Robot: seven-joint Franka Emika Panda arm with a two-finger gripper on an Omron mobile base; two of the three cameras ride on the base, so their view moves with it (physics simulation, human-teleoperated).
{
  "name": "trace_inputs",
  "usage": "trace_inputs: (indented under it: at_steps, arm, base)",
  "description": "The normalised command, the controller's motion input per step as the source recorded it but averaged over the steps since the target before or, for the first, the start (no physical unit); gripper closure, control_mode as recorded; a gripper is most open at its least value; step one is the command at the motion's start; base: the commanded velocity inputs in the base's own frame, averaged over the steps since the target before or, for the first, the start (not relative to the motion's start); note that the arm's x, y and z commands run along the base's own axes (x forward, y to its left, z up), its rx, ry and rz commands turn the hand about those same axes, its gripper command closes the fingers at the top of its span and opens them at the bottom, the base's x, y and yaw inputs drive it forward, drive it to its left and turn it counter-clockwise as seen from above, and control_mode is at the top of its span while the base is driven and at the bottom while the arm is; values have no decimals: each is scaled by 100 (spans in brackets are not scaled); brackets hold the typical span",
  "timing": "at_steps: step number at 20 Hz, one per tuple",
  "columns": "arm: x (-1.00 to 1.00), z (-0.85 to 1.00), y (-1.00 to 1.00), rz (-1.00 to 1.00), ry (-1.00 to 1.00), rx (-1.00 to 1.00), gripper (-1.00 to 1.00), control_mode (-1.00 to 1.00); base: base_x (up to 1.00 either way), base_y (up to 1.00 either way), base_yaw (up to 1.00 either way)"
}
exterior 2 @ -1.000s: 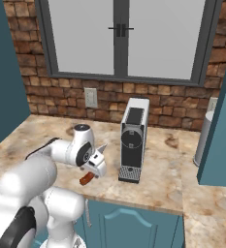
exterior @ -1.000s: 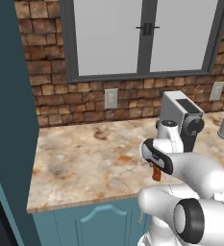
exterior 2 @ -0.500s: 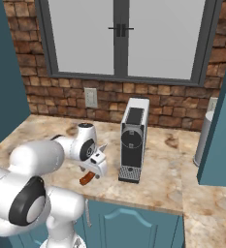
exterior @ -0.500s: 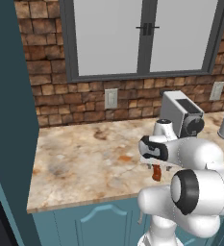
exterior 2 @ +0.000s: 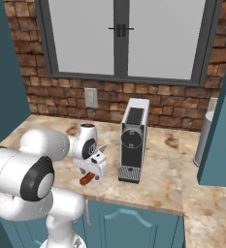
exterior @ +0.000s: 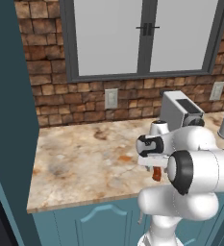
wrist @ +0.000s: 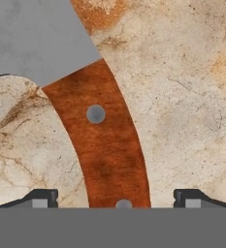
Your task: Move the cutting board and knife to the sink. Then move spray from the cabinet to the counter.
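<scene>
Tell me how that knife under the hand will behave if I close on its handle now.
The knife lies flat on the counter, so it shouldn't roll. It looks rigid. The gripper is open, straddling the curved handle near its end, so the wide blade may droop or pivot once lifted. The smooth handle could slip in the fingers.

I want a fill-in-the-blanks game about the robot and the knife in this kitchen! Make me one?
1. The knife has a silver blade and a reddish-brown ____.
2. The knife lies flat on the tan stone ____.
3. The gripper sits right above the knife with its two fingertips ____, one on each side of the handle.
4. Beside the arm on the counter stands a coffee ____.

Missing words: handle; counter; open; machine
</scene>
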Motion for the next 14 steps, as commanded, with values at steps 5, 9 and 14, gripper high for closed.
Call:
trace_inputs:
  at_steps: [5, 9, 14]
  arm:
    - [0, -36, 4, 0, 5, 0, -100, -100]
    - [-21, -27, 0, 0, 5, 0, -100, -100]
    - [-31, -24, 0, 0, 0, 0, -100, -100]
  base:
    - [0, 0, 0]
    - [0, 0, 0]
    - [0, 0, 0]
